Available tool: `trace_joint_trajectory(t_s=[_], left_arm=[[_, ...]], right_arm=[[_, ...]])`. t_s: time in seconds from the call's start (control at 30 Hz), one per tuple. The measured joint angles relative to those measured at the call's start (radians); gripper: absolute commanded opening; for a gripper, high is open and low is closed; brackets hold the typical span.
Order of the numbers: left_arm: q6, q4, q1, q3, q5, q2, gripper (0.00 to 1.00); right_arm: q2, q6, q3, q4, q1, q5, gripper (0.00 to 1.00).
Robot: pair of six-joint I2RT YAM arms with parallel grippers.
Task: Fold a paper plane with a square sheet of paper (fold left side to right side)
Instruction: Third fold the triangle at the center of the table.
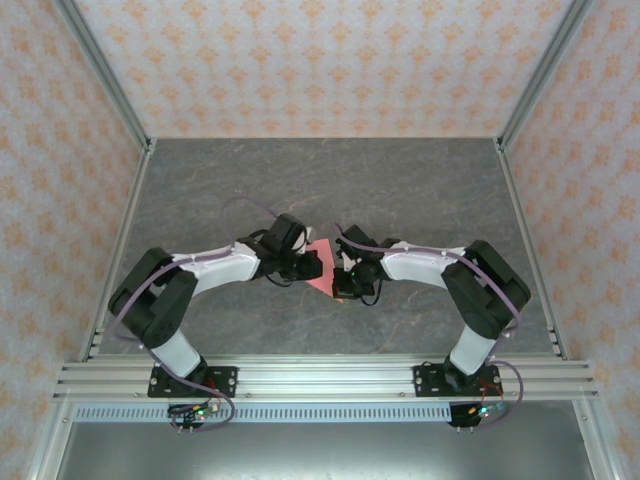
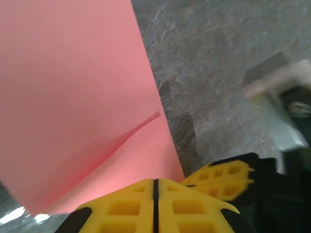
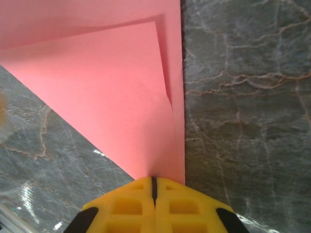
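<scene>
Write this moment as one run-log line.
left pincer: shut on paper | right pincer: shut on paper | paper: folded, layers overlapping

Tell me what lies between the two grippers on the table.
The folded pink paper lies between the left gripper and the right gripper, as the top camera shows. Each wrist camera shows it reaching that gripper's shut fingertips.
</scene>
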Motion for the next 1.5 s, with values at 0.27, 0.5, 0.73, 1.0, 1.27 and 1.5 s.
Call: trace_joint_trajectory(t_s=[0.27, 0.5, 0.73, 1.0, 1.27, 1.5], left_arm=[[-0.014, 0.002, 0.001, 0.001, -0.016, 0.08, 0.09], [-0.013, 0.003, 0.001, 0.004, -0.029, 0.092, 0.09], [-0.013, 0.026, 0.0, 0.01, -0.014, 0.107, 0.08], [-0.013, 0.033, 0.0, 0.01, -0.008, 0.109, 0.08], [-0.011, 0.033, 0.0, 0.01, -0.007, 0.109, 0.08], [-0.011, 0.034, 0.0, 0.01, -0.006, 0.109, 0.08]], right_arm=[[0.002, 0.0, 0.003, -0.003, 0.0, 0.0, 0.0], [-0.002, -0.001, 0.001, -0.005, 0.0, 0.0, 0.0], [-0.038, -0.001, -0.038, 0.003, 0.0, 0.012, 0.0], [-0.075, 0.0, -0.085, 0.024, 0.0, 0.016, 0.0], [-0.108, 0.0, -0.118, 0.024, 0.0, 0.013, 0.0], [-0.174, 0.007, -0.131, -0.124, 0.006, 0.012, 0.0]])
